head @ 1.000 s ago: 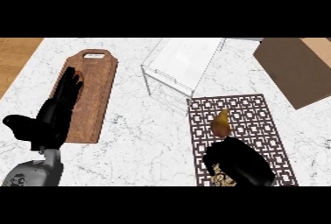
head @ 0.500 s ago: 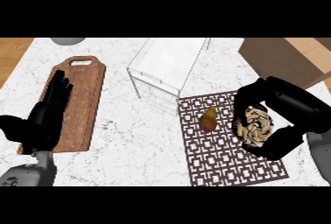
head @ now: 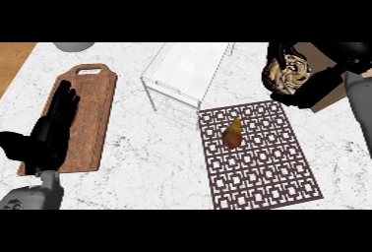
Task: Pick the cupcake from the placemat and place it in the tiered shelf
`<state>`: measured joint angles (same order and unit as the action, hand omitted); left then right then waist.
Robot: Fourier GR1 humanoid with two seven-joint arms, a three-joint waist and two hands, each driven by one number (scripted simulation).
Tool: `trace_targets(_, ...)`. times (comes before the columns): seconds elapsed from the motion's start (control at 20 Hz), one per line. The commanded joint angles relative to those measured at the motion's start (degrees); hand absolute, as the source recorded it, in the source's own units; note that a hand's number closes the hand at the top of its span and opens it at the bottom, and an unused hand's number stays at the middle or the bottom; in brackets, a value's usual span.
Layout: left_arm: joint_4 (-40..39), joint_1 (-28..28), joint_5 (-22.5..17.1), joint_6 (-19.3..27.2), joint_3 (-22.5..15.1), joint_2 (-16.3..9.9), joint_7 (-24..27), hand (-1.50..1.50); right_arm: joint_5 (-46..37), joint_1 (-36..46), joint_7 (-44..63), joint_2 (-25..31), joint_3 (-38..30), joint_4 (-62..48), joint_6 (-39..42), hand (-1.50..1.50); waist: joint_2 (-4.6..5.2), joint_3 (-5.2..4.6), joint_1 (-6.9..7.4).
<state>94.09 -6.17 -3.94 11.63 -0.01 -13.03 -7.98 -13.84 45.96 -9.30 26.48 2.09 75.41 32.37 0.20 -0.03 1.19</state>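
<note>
My right hand (head: 311,89) is raised at the far right, beyond the placemat's far right corner, with its fingers curled round the cupcake (head: 288,74), whose cream-and-brown swirl shows between them. The dark patterned placemat (head: 263,157) lies on the marble counter at the near right. On it rests a small brown pear-shaped item (head: 232,134). The white wire tiered shelf (head: 186,74) stands left of the cupcake, just beyond the placemat. My left hand (head: 51,132) rests open at the left, fingers straight over the cutting board.
A wooden cutting board (head: 91,106) lies at the left. A grey bowl (head: 73,46) shows at the far left edge. A brown box (head: 334,91) sits behind my right hand, and wooden floor (head: 15,59) shows past the counter's left edge.
My right hand has carried the cupcake up off the placemat and away toward the far right. The pear-shaped item stays on the mat. The left hand has barely moved.
</note>
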Motion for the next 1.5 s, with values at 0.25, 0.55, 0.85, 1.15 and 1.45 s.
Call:
trace_targets(0.25, 0.65, 2.85, 2.11, -0.05, -1.02, 2.14, 1.62, 0.00, -6.09, 12.29, -3.02, -7.73, -0.97, -19.58, -7.11, 1.50, 0.01, 0.02, -0.05)
trace_targets(0.55, 2.81, 1.63, 0.01, -2.59, 1.00, 0.00, -0.87, 0.00, -10.52, 19.78, -9.55, -11.78, -1.68, -35.10, -14.85, 1.50, 0.35, 0.02, 1.01)
trace_targets(0.85, 2.14, 0.83, 2.38, -0.64, -0.38, 2.31, -0.89, 0.00, -12.26, 20.39, -16.75, -17.01, -2.95, -43.87, -23.54, 1.50, 0.40, 0.03, 0.68)
trace_targets(1.15, 2.76, 2.44, -0.33, -4.33, 2.02, 0.15, 0.63, 0.00, -15.24, 25.93, -21.61, -16.81, -2.93, -53.56, -25.89, 1.50, 0.70, 0.02, 1.60)
trace_targets(1.45, 2.28, 1.90, 1.83, -2.89, 0.30, 1.78, 0.64, 0.00, -11.06, 29.53, -15.73, -20.45, -8.25, -60.44, -26.14, -1.50, 0.89, 0.02, 2.14)
